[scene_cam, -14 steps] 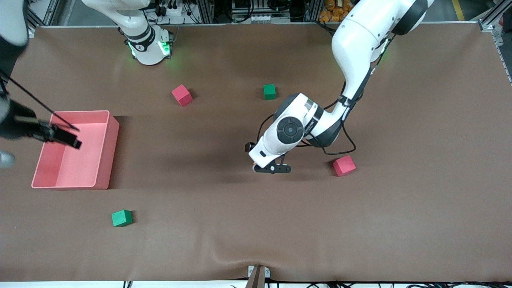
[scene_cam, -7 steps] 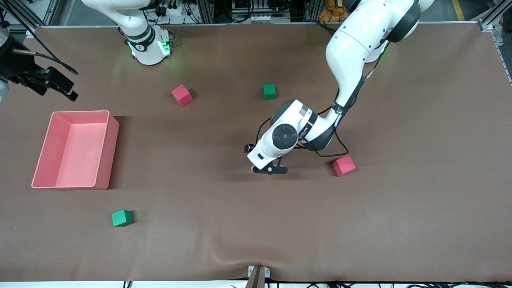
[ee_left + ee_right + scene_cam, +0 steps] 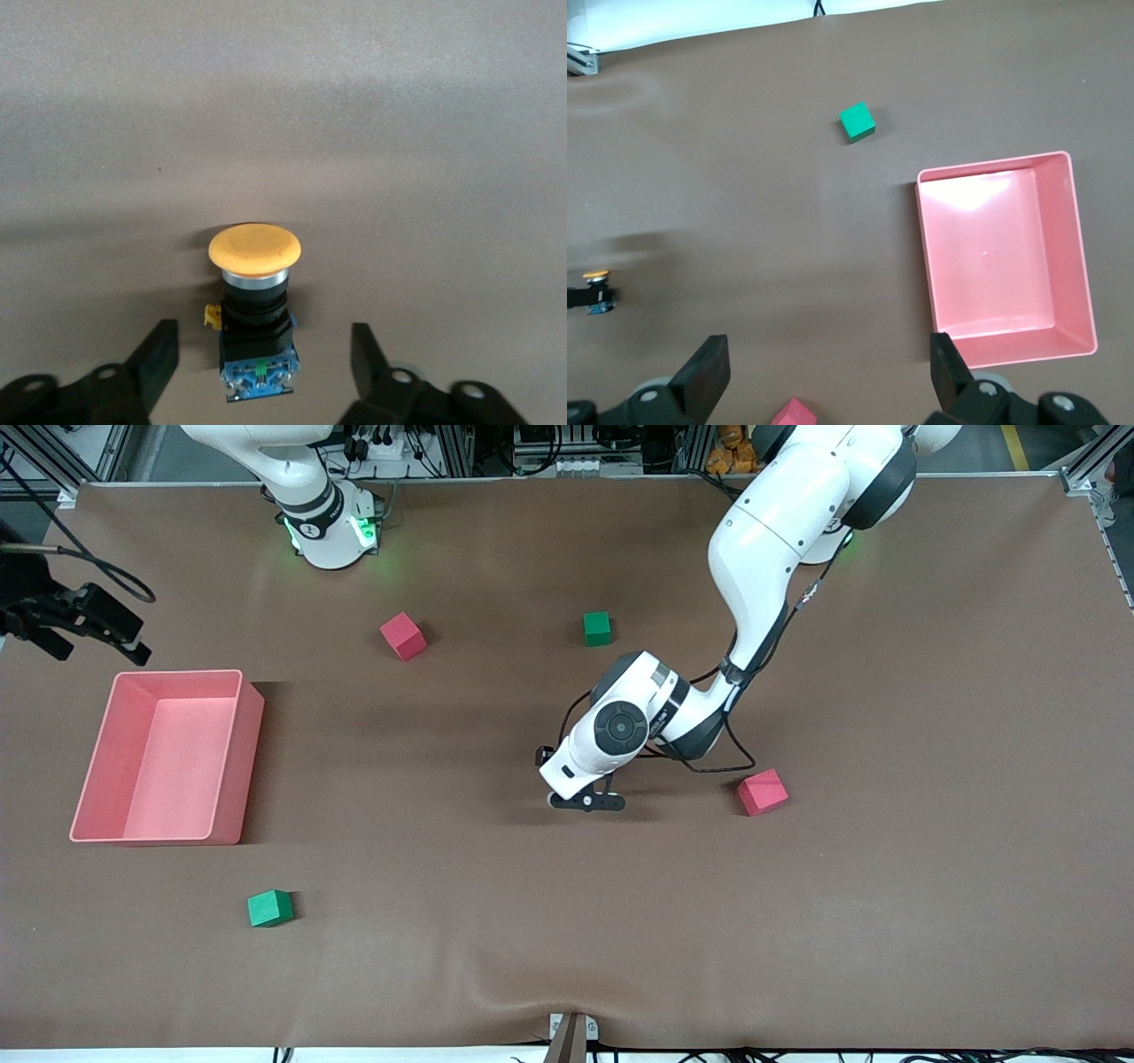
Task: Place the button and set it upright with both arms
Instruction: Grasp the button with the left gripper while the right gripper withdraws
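button base wholly in view between left gripper fingers.

The left arm reaches from its base down to the middle of the table, elbow high, forearm bent back toward the right arm's end, wrist pointing down. The left gripper sits low at the table surface, its fingers spread apart with a gap on each side. The right arm waits, its right gripper up in the air at the right arm's end of the table, fingers wide apart and empty.
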